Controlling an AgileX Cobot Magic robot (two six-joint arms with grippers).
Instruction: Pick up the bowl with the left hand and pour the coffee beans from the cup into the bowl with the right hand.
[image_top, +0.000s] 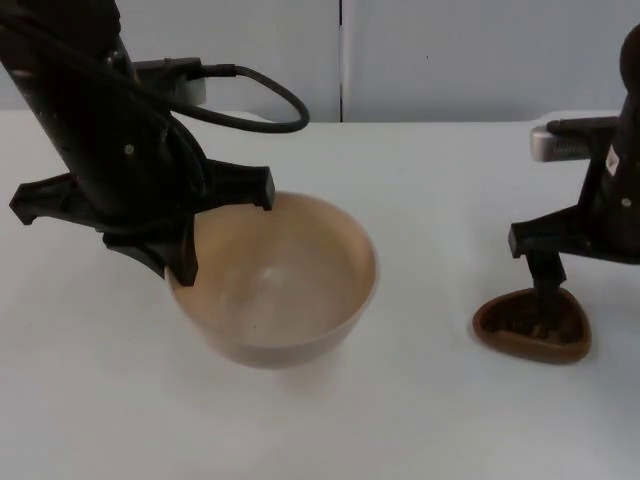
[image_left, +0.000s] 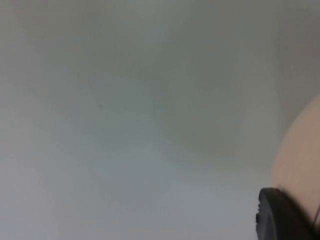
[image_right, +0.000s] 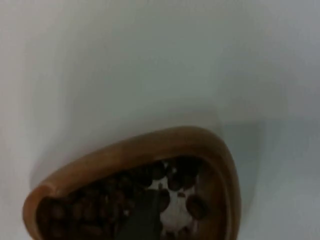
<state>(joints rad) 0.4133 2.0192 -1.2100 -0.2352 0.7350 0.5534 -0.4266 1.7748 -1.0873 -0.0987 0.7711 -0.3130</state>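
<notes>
Bowl (image_top: 275, 285) nearest the top camera, beige, empty, upright above white table (image_top: 420, 420), left of centre. Largest thing in frame. Held up off the surface.

Left gripper (image_top: 178, 262) at the bowl's near-left rim, one finger down over the wall at that edge. A rim pinch, pads closed on the wall. Left wrist view: black fingertip (image_left: 282, 215) touching the pale bowl wall (image_left: 302, 165), bare table beyond.

Cup (image_top: 532, 326) well apart to the right of the bowl, brown, rounded-triangle rim, shallow, upright, full of dark coffee beans (image_top: 528, 322). Long axis roughly left-right across the table, narrow corner pointing toward the left side.

Right gripper (image_top: 545, 290) directly above the cup, one finger dipping inside the rim among the beans. Right wrist view: cup rim (image_right: 165, 142) close under the camera, beans (image_right: 95, 210) inside, dark finger (image_right: 142, 220) lying over them. Second finger hidden; grip state not readable.

Key relation: cup sits to the right of the bowl with clear table between, so pour needs cup carried leftward over bowl's open mouth, or bowl lifted rightward. Judgement: right arm at grasp stage, bowl already lifted by the left, no beans in bowl.
</notes>
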